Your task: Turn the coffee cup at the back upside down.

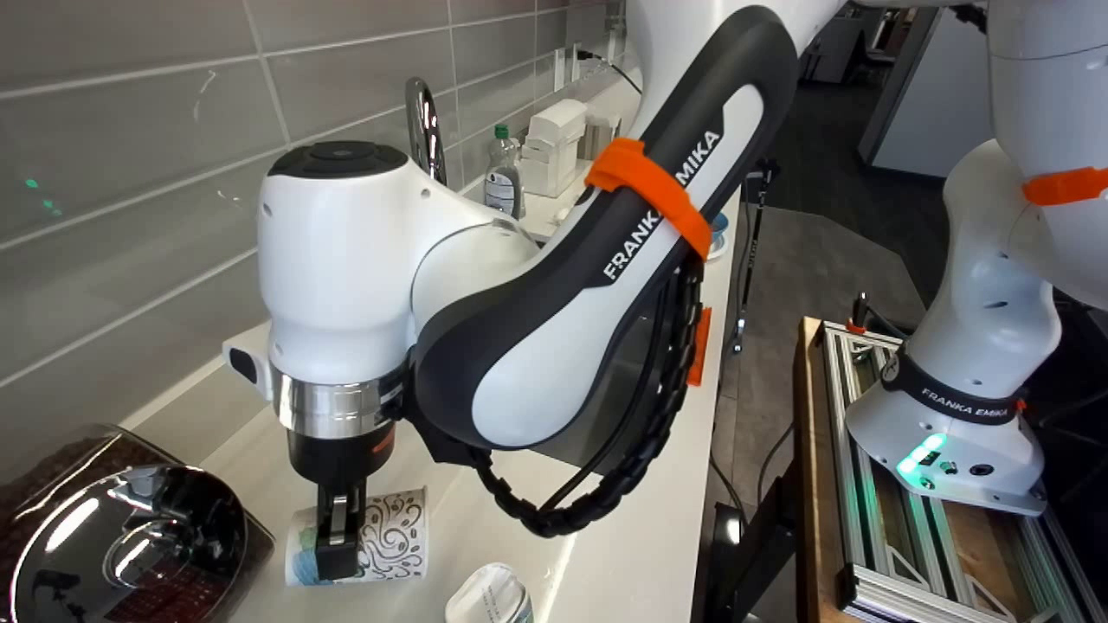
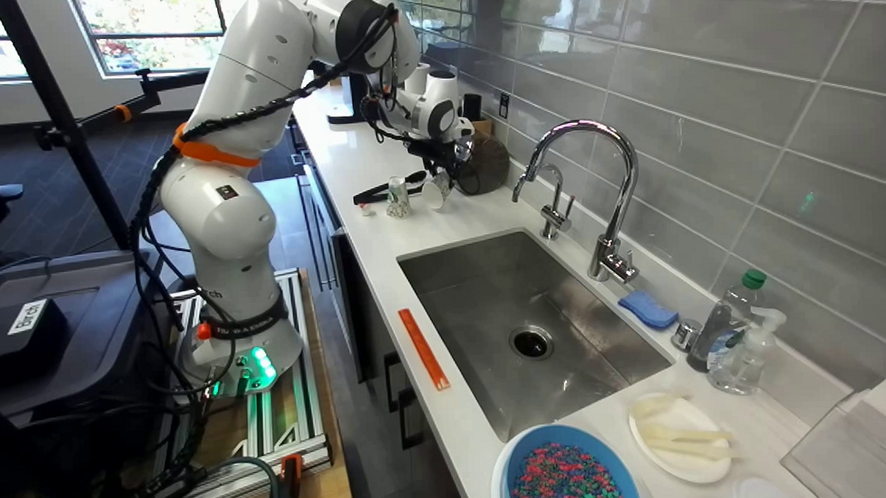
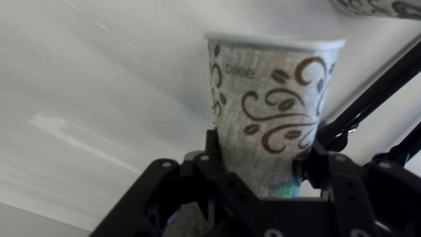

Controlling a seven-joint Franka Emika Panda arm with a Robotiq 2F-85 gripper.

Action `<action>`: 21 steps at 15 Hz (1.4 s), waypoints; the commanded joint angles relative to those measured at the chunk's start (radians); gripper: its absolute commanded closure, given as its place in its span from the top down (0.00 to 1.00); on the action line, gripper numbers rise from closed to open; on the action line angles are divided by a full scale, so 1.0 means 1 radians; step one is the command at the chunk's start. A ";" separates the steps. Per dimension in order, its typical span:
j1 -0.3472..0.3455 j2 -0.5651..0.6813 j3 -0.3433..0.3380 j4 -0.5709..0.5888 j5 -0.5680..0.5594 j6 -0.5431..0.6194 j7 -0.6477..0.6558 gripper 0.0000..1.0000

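The coffee cup [image 1: 394, 536] is a white paper cup with swirl print and a teal patch near its base. It lies on its side in my gripper [image 1: 338, 558], rim pointing toward the counter's front edge. In an exterior view its open mouth [image 2: 434, 195] faces the camera. In the wrist view the fingers [image 3: 263, 154] press on both sides of the cup [image 3: 273, 92] near its base. Whether it touches the counter I cannot tell. The second paper cup [image 2: 397, 199] stands beside it, apparently bottom up; it also shows in an exterior view [image 1: 492, 597] and the wrist view [image 3: 388, 8].
A container of coffee beans with a shiny lid [image 1: 130, 545] stands close beside the gripper, against the tiled wall. Long black utensils [image 2: 382, 193] lie behind the cups. The steel sink [image 2: 458, 248] and tall faucet [image 2: 625, 176] are nearby. An orange strip [image 2: 423, 349] lies along the counter edge.
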 commanded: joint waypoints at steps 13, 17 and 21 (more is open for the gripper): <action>0.006 -0.153 -0.048 -0.272 0.015 0.410 0.071 0.62; 0.014 -0.160 -0.062 -0.305 0.019 0.511 0.072 0.62; 0.018 -0.146 -0.067 -0.315 0.003 0.591 0.082 0.62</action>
